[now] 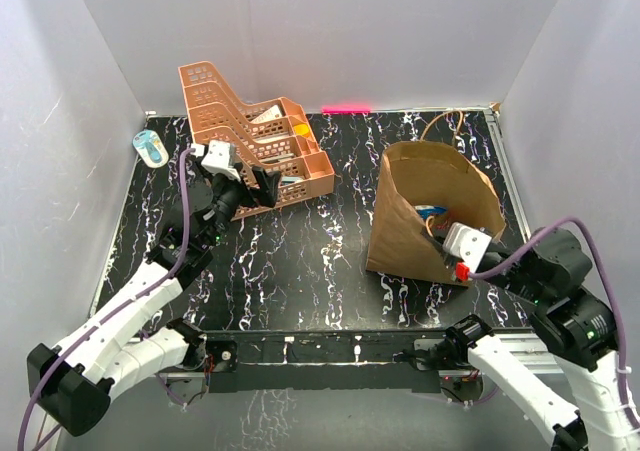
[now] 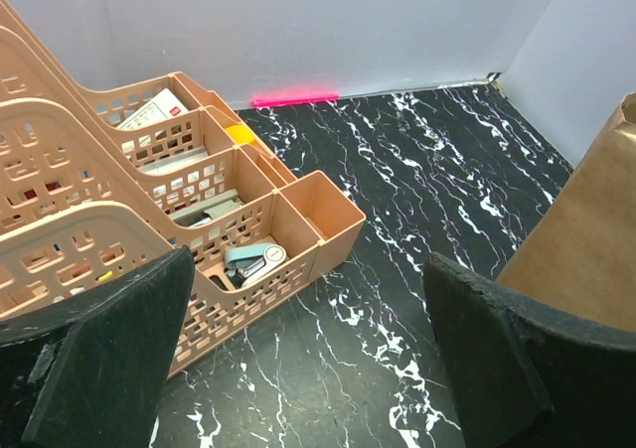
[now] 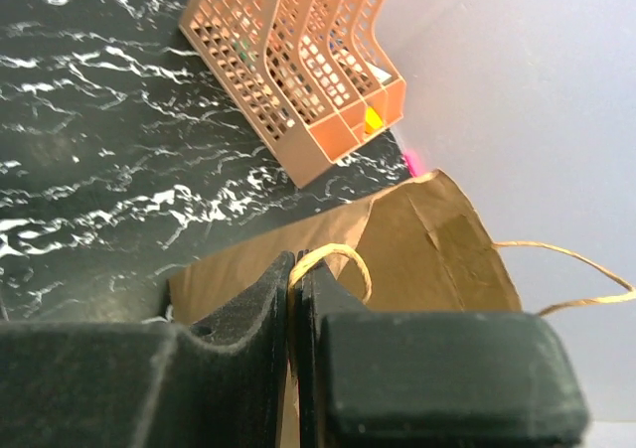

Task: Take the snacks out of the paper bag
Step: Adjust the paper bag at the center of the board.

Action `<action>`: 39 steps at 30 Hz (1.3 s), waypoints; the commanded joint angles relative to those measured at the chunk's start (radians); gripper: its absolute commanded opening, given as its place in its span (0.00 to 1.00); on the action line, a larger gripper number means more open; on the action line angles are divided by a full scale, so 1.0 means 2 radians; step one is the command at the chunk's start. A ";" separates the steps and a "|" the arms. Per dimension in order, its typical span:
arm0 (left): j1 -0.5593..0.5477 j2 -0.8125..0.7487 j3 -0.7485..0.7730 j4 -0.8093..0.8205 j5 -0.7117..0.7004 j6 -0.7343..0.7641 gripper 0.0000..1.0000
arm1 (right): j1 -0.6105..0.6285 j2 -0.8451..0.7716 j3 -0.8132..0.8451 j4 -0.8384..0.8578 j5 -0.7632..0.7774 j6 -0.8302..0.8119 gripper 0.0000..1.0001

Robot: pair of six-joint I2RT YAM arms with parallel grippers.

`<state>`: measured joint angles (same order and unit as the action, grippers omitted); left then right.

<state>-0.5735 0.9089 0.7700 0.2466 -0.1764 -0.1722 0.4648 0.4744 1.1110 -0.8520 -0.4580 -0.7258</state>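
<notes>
The brown paper bag (image 1: 400, 221) stands upright at the right of the table, mouth open. Inside it a bit of a blue snack packet (image 1: 432, 211) shows; the other snacks are hidden. My right gripper (image 1: 458, 254) is at the bag's near rim. In the right wrist view it (image 3: 298, 269) is shut on the near twine handle (image 3: 338, 254), which loops out above the fingertips. The far handle (image 3: 566, 259) hangs free. My left gripper (image 2: 308, 349) is open with nothing between its fingers, over bare table beside the tray rack, and the bag's side (image 2: 586, 239) is at its right.
An orange mesh tiered tray rack (image 1: 255, 136) with small oddments stands at the back left, close to the left gripper (image 1: 255, 186). A small blue-white object (image 1: 150, 148) lies by the left wall. A pink strip (image 1: 345, 108) marks the back edge. White walls enclose three sides.
</notes>
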 commanded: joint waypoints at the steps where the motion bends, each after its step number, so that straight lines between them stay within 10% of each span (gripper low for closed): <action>1: -0.003 0.005 0.009 0.002 0.000 -0.014 0.98 | 0.003 0.028 0.022 0.094 -0.027 0.119 0.08; 23: -0.002 -0.031 0.194 -0.385 -0.014 -0.193 0.98 | 0.015 0.257 0.067 0.350 -0.072 0.492 0.08; 39: -0.002 -0.076 0.248 -0.507 -0.050 -0.255 0.98 | 0.297 0.448 0.171 0.426 0.209 0.543 0.07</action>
<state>-0.5735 0.8070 1.2217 -0.6811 -0.2184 -0.6495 0.9756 1.3033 1.3357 -0.1936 -0.1955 0.3218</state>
